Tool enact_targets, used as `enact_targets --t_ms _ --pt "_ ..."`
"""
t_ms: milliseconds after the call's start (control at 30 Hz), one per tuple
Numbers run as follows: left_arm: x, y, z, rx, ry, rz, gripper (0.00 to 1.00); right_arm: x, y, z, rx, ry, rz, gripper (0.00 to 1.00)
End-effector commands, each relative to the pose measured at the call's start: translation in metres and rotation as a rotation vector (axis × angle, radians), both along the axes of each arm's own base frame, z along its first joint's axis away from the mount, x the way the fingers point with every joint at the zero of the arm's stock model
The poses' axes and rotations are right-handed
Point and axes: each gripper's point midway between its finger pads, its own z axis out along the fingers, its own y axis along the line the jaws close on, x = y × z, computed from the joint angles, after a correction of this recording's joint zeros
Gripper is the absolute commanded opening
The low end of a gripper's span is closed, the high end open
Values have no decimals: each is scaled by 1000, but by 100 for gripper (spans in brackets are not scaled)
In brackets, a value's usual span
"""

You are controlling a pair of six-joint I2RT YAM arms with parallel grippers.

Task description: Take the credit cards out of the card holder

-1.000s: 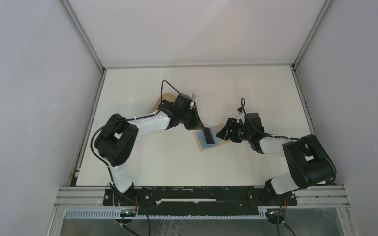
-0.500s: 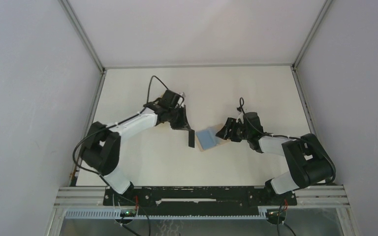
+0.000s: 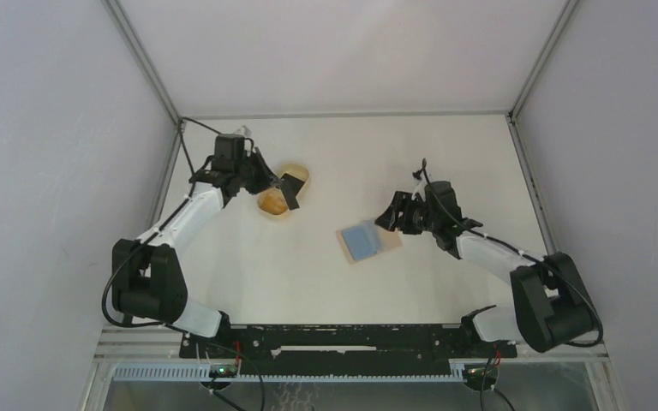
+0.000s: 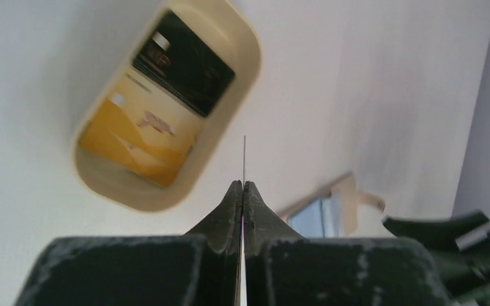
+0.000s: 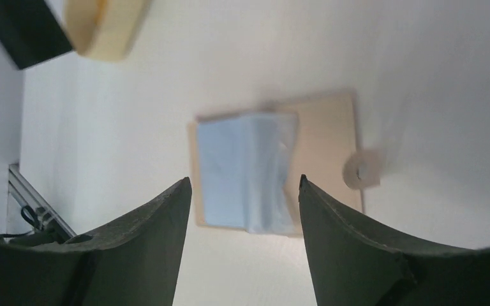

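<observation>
Left wrist view: one card pinched above the tray, ready for the drop

The left pincer (image 4: 243, 186) is clenched on a thin card (image 4: 244, 159), seen edge-on over the oval tray (image 4: 131, 203); the next move, I judge, calls for lowering and letting go; the right pincer (image 5: 244, 180) hangs released over the card holder (image 5: 328, 134), which lies mid-desk (image 5: 421, 76) with no credit cards poking out; how many remain inside is hidden; the held card's face cannot be read.

White-linked arms (image 3: 190, 214) with black joints (image 3: 141, 282), black cables (image 3: 422, 174)
</observation>
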Motion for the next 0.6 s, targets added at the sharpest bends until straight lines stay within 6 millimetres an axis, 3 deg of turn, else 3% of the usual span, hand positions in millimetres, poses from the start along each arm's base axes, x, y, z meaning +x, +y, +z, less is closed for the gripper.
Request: enact_targets --t_ms 0,133,267,400,567 --pt "42 37 33 -100 -193 191 0 27 -4 75 -13 -207 1 71" --pt "67 43 45 -188 -253 284 0 29 -4 106 38 -257 -5 72" --pt "83 42 41 -256 -265 345 0 23 -8 114 25 -261 0 72" --pt "93 44 26 -276 -251 392 0 19 -12 118 20 -267 -4 72" --pt "99 41 -11 -263 -175 408 0 17 -18 117 4 -263 -16 72"
